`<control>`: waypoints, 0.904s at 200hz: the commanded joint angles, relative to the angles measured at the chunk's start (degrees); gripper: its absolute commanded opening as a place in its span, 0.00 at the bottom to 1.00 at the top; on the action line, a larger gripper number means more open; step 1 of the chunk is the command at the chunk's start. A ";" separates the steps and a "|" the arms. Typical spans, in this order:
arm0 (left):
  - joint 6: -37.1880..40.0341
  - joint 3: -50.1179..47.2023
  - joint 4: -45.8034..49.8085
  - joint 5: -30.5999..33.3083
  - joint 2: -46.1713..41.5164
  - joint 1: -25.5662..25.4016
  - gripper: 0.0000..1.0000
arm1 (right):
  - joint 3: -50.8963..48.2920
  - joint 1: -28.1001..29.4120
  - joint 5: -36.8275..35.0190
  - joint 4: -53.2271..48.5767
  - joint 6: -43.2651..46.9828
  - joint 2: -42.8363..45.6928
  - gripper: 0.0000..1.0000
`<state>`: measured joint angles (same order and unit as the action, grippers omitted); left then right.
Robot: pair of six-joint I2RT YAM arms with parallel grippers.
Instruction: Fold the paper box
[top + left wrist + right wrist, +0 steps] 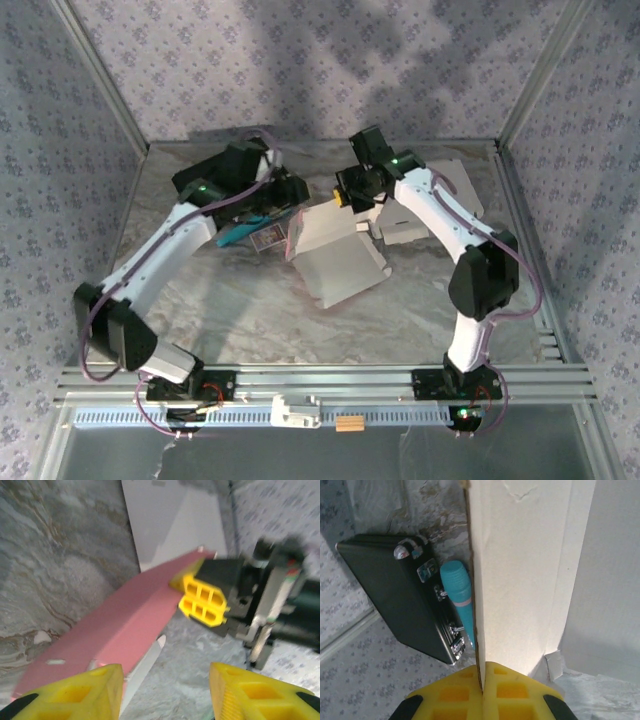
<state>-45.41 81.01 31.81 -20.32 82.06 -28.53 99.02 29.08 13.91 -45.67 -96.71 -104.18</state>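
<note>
Marble table (250, 310); two claws; right claw (482, 672) pinches paper box (340, 262); left claw (165, 680) gapes.

White paper box (340, 262), pink on the outside (115, 625). Grey marble-swirl table (250, 310). Lilac walls (300, 60) with a tiny flower print, lol. Bright yellow on the left gripper (165, 692) and right gripper (202, 601). White-and-black arms (170, 245). Teal tube (457, 600), glossy black casing (395, 595). Plain silver rails (320, 380).

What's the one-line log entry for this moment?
right fingers: shut on flap of paper box | left fingers: apart, by flap's other end | fold: unfinished
</note>
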 commanded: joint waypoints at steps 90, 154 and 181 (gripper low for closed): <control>-18.96 -45.21 -31.30 -11.94 -12.05 18.23 0.00 | -3.74 -0.90 -0.92 0.28 -17.62 6.82 0.00; -30.79 -53.97 -59.12 -8.52 -7.30 13.32 0.00 | -1.70 -2.89 1.79 1.20 -20.01 5.14 0.00; -33.87 -57.45 -71.52 -6.66 -2.46 12.98 0.00 | -2.17 -3.11 2.71 2.15 -20.25 4.82 0.00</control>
<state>-74.56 26.48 -22.94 -29.43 75.96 -15.44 95.53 26.33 14.90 -43.59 -115.13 -98.70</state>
